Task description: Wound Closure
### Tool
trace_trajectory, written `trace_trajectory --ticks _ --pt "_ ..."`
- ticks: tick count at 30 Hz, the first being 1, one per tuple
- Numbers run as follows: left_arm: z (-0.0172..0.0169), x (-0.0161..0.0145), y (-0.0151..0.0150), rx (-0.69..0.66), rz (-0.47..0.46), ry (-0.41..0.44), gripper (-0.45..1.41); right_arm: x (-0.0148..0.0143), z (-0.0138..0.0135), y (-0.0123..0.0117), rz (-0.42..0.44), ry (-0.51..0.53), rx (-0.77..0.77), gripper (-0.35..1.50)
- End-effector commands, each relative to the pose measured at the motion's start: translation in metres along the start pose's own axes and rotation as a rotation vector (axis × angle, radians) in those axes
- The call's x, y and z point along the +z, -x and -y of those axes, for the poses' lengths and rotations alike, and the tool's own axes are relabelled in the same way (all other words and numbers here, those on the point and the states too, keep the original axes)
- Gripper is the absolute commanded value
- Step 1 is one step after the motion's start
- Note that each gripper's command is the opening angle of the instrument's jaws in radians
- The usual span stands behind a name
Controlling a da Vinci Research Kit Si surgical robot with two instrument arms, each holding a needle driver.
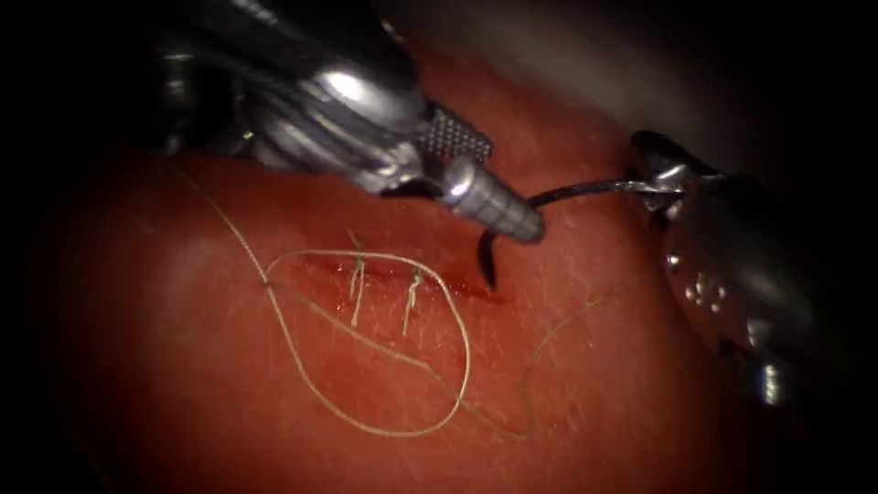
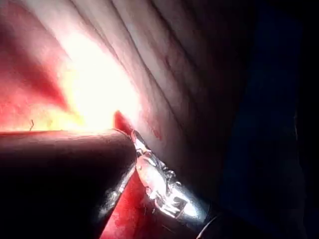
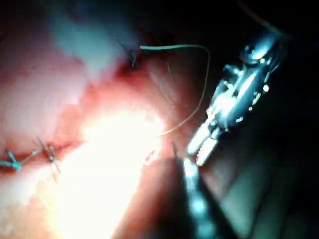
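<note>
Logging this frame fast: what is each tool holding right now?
Left tool: open, holds nothing, over the needle.
Right tool: shut on the needle's thread end; its tip sits at the cut.

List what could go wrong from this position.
1. The right tool holds the needle at its tail end, far from the tip, which sits at the right end of the cut; it might twist in that grip.
2. The left tool, with jaws open, lies over the needle's bend and could knock it.
3. Loose thread loops around the two finished stitches and may snag.
</note>
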Motion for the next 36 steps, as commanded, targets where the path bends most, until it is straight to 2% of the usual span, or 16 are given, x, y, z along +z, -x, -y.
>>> trace_trajectory --ticks 1,10,14,16,19,22,25,27,28,31,32,33,34,36 --pt "0.0003 0.0014 -0.0002 0.009 0.049 -0.026 0.66 0.0004 0.0 -0.0014 0.003 0.011 -0.014 -0.35" --pt "0.0016 0.0038 0.0012 0.021 0.231 -0.107 0.65 -0.0001 0.0005 -0.003 0.02 0.025 -0.05 -0.35" --pt "0.0012 0.0038 0.0014 -0.002 0.244 -0.06 0.37 0.0001 0.0007 -0.0031 0.031 0.028 -0.059 -0.35" --pt "0.0006 0.0039 0.0014 -0.012 0.255 -0.024 0.17 0.0001 0.0007 -0.0032 0.033 0.03 -0.059 -0.35" --pt "0.0004 0.0036 0.0012 -0.038 0.256 -0.021 0.07 0.0001 0.0007 -0.0033 0.041 0.031 -0.064 -0.35" --pt "0.0003 0.0032 0.0004 -0.077 0.258 -0.019 -0.35 0.0002 0.0008 -0.0034 0.045 0.031 -0.066 -0.35" --pt "0.0003 0.0034 0.0001 -0.128 0.264 -0.006 -0.35 0.0001 0.0006 -0.0034 0.045 0.03 -0.071 -0.35" --pt "0.0002 0.0037 0.0003 -0.157 0.27 -0.004 -0.35 0.0001 0.0005 -0.0033 0.045 0.026 -0.016 -0.35" --pt "0.0002 0.0039 0.0004 -0.18 0.275 -0.011 -0.35 0.0002 0.0005 -0.0034 0.045 0.023 0.044 0.07" --pt "0.0002 0.0044 0.0005 -0.227 0.276 -0.019 -0.35 0.0002 0.0004 -0.0035 0.059 -0.003 0.148 0.26" --pt "0.0002 0.0045 0.0005 -0.239 0.274 -0.024 -0.35 0.0001 0.0003 -0.0036 0.063 -0.008 0.163 0.36" --pt "0.0002 0.0048 0.0004 -0.275 0.274 -0.031 -0.35 0.0001 0.0002 -0.0038 0.063 -0.01 0.182 0.57" --pt "0.0003 0.0049 0.0004 -0.287 0.273 -0.033 -0.35 0.0 0.0002 -0.0039 0.063 -0.01 0.194 0.71" --pt "0.0003 0.0051 0.0002 -0.306 0.275 -0.038 -0.35 0.0 0.0003 -0.0041 0.069 -0.018 0.216 0.86"
